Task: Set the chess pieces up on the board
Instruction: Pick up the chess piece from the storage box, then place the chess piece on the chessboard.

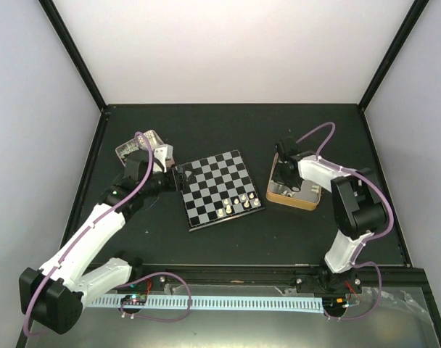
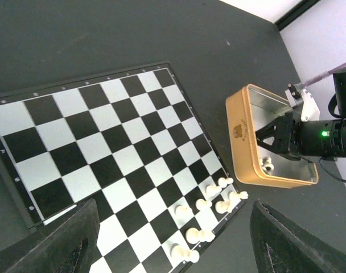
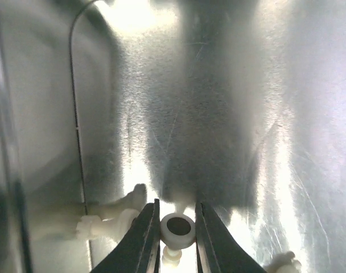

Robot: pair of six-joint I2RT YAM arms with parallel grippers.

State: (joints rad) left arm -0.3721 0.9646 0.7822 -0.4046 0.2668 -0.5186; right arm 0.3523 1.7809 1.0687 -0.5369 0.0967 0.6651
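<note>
Over on the right side of the dark table (image 1: 278,243), the right arm folds at the elbow and dips its wrist steeply into the tan square metal box (image 1: 294,204), which sits just beside the board's right edge. The right gripper (image 3: 178,211) is down near the box's shiny floor. Its jaws stand narrow, with one finger (image 3: 145,236) on each side of a cream-white chess piece (image 3: 178,226) that lies with its round base towards the wrist camera. Both fingers press against that base, so that's a pinch on the piece! At least two loose cream-white pieces (image 3: 104,222) also lie on the box floor, one lot to the left and one at the lower right. Whether the left lot is one piece or two, I cannot tell. Across the way, the left arm stretches long and low from its base to the left corner of the small flat chessboard with black and silvery-grey checks (image 1: 213,181). The left gripper (image 1: 178,176) hovers at that corner, near a pinkish square tray (image 1: 133,147). Its jaws gape wide, the dark fingers (image 2: 70,244) framing the board from above with nothing between them. One board lies in the middle of the table, and I count eight cream-white figures (image 2: 202,203) standing on it, all bunched near its right corner.
</note>
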